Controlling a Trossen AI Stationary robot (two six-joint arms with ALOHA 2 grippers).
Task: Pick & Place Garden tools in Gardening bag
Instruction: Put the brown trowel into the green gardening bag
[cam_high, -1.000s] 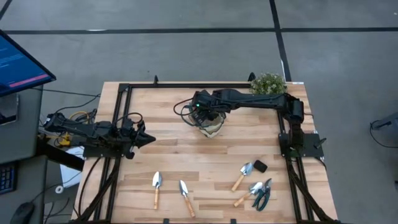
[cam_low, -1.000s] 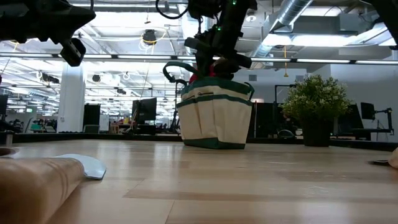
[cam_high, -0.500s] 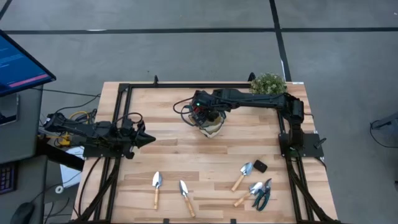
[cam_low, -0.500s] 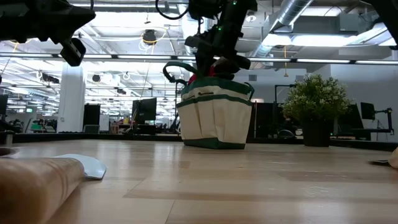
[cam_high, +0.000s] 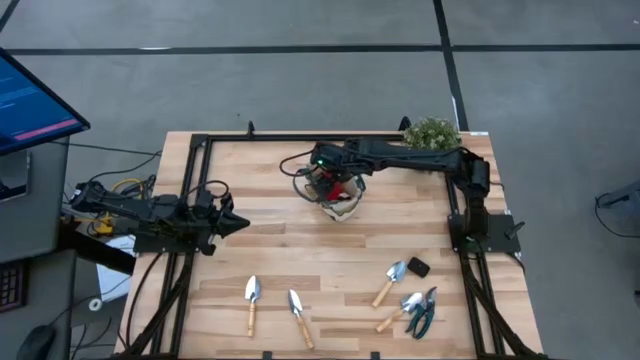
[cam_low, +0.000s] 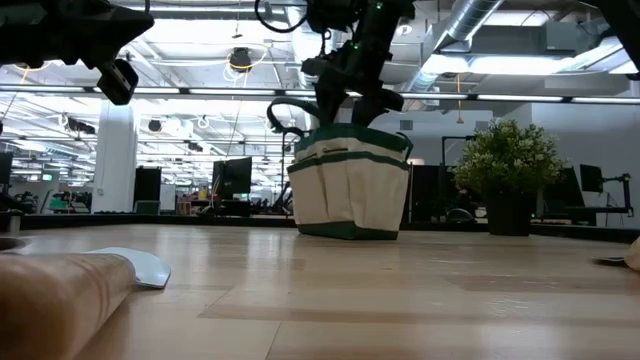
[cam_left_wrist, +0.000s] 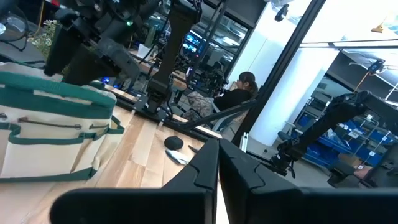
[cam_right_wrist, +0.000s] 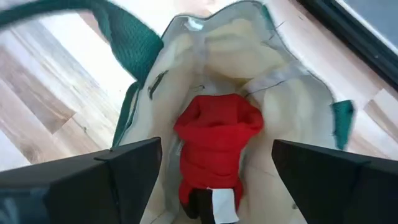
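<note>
Red glove (cam_right_wrist: 214, 146) lies lengthwise inside gardening bag (cam_right_wrist: 283, 124), cuff toward camera; right gripper (cam_right_wrist: 214, 180) spread wide, empty.

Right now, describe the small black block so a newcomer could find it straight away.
Go to the wooden table's near right corner, where tools lie clustered. The small black block sits beside the right-hand trowel's silver head, above the pruning shears. It alone has no handle or metal.

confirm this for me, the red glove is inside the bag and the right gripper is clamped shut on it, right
Not quite. The red glove is inside the gardening bag, but the right gripper is open above it, not clamped on it. The right wrist view shows its fingers spread wide on either side, clear of the glove.
</note>
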